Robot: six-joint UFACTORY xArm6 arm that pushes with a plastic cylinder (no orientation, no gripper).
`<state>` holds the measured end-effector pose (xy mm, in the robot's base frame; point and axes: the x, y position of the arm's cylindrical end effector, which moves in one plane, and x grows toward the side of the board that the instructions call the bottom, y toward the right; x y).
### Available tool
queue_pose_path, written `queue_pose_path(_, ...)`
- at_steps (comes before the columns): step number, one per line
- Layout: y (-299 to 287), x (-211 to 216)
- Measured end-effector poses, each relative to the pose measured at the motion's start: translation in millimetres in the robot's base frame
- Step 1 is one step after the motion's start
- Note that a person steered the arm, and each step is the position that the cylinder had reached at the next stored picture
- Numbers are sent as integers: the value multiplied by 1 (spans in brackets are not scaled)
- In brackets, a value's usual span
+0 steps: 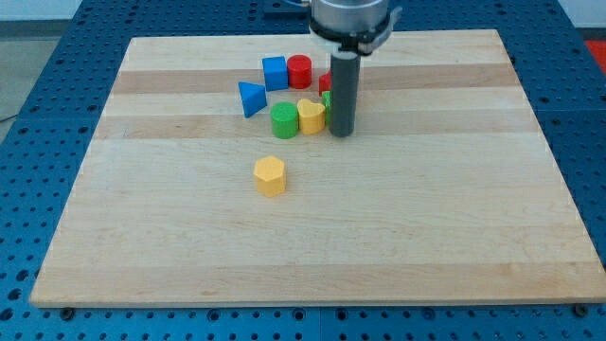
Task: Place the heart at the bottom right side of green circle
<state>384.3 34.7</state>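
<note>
The yellow heart (pixel 311 116) lies directly right of the green circle (pixel 284 120), touching it, near the view's top centre. My tip (pixel 341 133) stands just right of the heart, touching or almost touching it. The rod hides most of a green block (pixel 327 100) and a red block (pixel 325 82) behind it; their shapes cannot be made out.
A blue square block (pixel 275 72) and a red cylinder (pixel 299 71) sit above the green circle. A blue triangle (pixel 250 98) lies to its upper left. A yellow hexagon (pixel 270 175) lies alone below. All rest on the wooden board (pixel 454 218).
</note>
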Motion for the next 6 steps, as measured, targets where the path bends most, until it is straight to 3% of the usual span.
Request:
queue_pose_path(2, -72, -6)
queue_pose_path(4, -77, -38)
queue_pose_path(6, -79, 32)
